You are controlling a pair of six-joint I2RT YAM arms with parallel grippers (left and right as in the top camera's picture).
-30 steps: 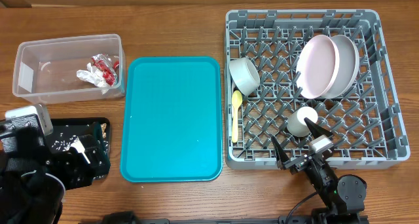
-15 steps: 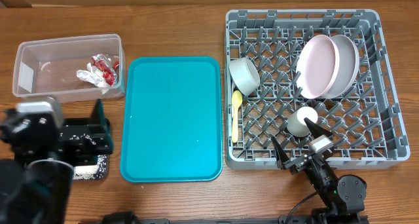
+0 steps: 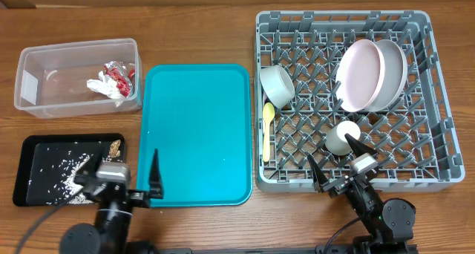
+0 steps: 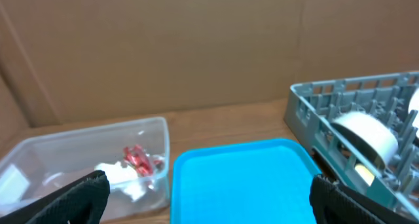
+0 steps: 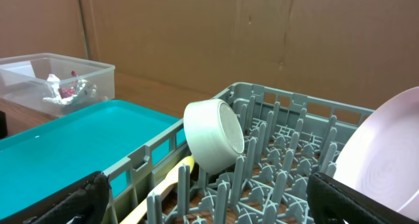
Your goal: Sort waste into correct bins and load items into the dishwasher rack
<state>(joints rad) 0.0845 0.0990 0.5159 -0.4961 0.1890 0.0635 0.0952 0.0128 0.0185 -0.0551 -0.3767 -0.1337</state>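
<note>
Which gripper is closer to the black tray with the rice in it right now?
Left. The left gripper is at the black tray's right end, beside the teal tray. The right gripper is far across the table, at the rack's front edge by the cup.

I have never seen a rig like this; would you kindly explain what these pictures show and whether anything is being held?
These are two robot arms at a wooden table. One picture looks straight down; the other two come from a camera on each wrist, with that arm's black fingers at the lower corners. The left gripper and right gripper are both open and hold nothing. On the table are a clear tub with a wrapper and napkin, a black tray with rice, a teal tray, and a grey rack holding a pinkish plate, a grey plate, a bowl, a cup and a spoon.
</note>
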